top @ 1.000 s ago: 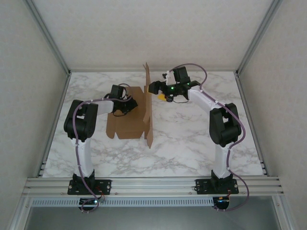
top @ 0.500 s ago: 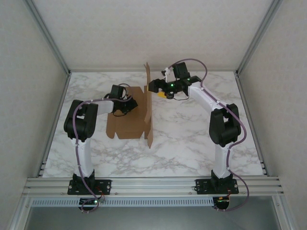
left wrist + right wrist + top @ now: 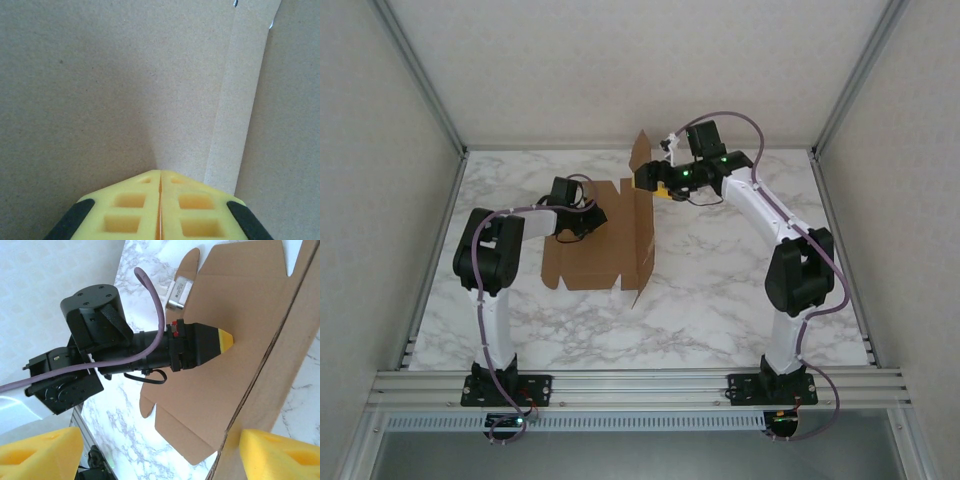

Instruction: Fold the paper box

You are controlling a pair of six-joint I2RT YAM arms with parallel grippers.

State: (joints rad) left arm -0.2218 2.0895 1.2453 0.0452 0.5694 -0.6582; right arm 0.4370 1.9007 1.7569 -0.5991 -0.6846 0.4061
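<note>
Paper box (image 3: 585, 262), 1 wall upright, left pincer (image 3: 160, 173) inside

Left wrist view crops the paper box (image 3: 100, 90).

We look down from above and behind the robot, facing forward over the whole marble table (image 3: 720, 290), far enough back to take in both arms and the paper box (image 3: 585, 250). At the left wrist we sit almost against the cardboard, looking along the left gripper (image 3: 160, 172). At the right wrist we look past the right gripper (image 3: 160, 440) across the box toward the left arm (image 3: 95, 355). Overhead and right-wrist views share the box, that arm and the table.
</note>
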